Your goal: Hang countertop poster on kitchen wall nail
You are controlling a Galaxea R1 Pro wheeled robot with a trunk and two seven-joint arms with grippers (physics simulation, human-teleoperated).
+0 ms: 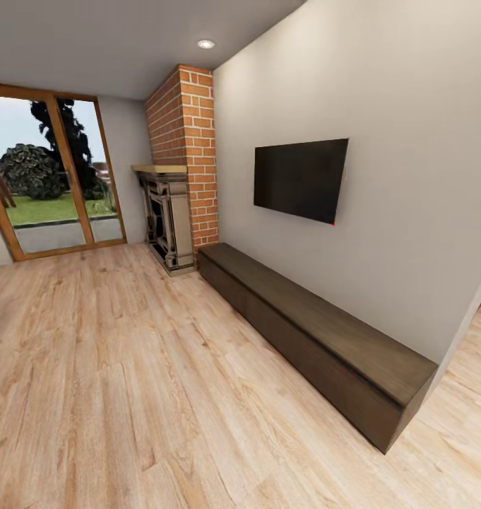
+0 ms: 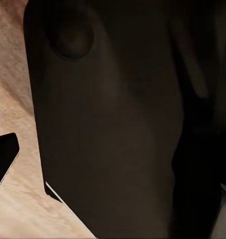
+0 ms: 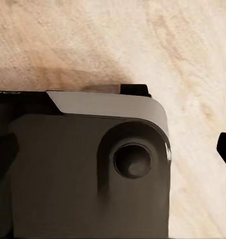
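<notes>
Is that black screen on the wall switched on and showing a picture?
No. The screen is plain black all over, hanging on the pale wall above the long dark wooden bench.

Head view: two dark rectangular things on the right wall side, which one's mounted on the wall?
The black TV screen, hung flat on the pale wall. The dark wooden bench beneath it stands on the wood floor.

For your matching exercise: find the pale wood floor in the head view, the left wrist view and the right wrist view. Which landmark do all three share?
Head view: pale wood floor across the lower half, under the dark wooden bench.
Left wrist view: floor along one edge, beside a dark robot part.
Right wrist view: floor beyond the robot's dark body.
Shared landmark: the floor's wood grain.
</notes>
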